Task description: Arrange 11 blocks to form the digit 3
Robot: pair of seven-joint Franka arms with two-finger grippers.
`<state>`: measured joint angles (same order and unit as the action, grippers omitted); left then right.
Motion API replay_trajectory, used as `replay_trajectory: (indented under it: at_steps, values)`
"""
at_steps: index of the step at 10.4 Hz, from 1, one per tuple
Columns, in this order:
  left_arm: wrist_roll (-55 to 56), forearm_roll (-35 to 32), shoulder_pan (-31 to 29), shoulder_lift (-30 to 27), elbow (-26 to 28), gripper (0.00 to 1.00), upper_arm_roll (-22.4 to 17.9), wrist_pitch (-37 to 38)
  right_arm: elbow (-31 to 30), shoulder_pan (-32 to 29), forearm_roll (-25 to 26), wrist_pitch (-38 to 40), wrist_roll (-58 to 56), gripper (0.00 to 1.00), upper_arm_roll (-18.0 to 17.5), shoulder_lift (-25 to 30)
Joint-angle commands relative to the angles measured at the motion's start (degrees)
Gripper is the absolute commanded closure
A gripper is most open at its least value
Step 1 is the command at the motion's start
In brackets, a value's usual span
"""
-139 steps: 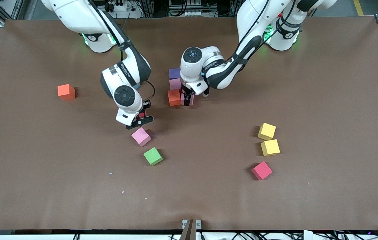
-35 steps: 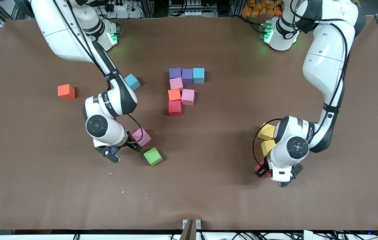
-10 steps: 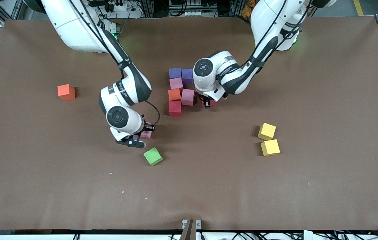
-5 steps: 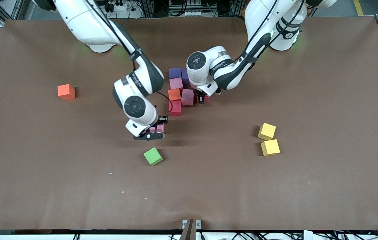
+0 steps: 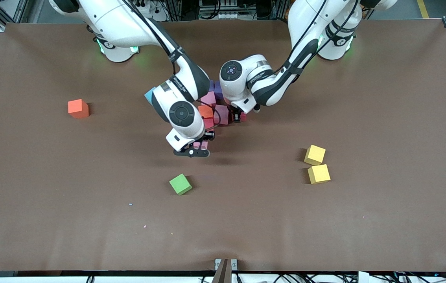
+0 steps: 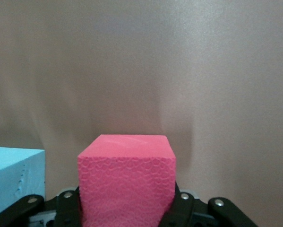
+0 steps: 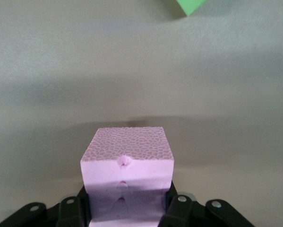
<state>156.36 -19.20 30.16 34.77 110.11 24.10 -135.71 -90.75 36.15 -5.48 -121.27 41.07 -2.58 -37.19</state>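
Touching blocks form a cluster mid-table: a purple block (image 5: 211,85), a pink block (image 5: 208,98), an orange block (image 5: 206,111), a red block (image 5: 209,123) and a second pink block (image 5: 222,114). My left gripper (image 5: 240,116) (image 6: 126,205) is shut on a pink block (image 6: 126,179), low beside that second pink block, with a light blue block (image 6: 13,179) next to it. Over the table just past the cluster's red block, my right gripper (image 5: 198,148) (image 7: 127,208) is shut on a pink block (image 7: 127,165). Both arms hide part of the cluster.
Two yellow blocks (image 5: 315,154) (image 5: 319,173) lie toward the left arm's end. An orange-red block (image 5: 78,108) sits toward the right arm's end. A green cube (image 5: 180,184) (image 7: 191,5) lies nearer the camera than the right gripper. A light blue block (image 5: 150,94) peeks out beside the right arm.
The right arm has carried its pink block away from the green cube, toward the cluster. The left arm brought its pink block in beside the cluster and has since held still.
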Motion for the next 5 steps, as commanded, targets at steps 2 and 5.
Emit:
replay_trajectory:
  at_steps: [2,5]
  values:
    - [5.1,-4.0,0.6,1.17,-0.77,1.0,-0.37,-1.57,4.7,1.91,-0.06,0.15,2.96,1.0,0.29,-3.86]
    - [5.19,-4.27,0.69,1.79,-1.47,1.0,-0.46,-1.75,4.18,2.26,1.25,-1.25,1.56,1.0,0.3,-4.74]
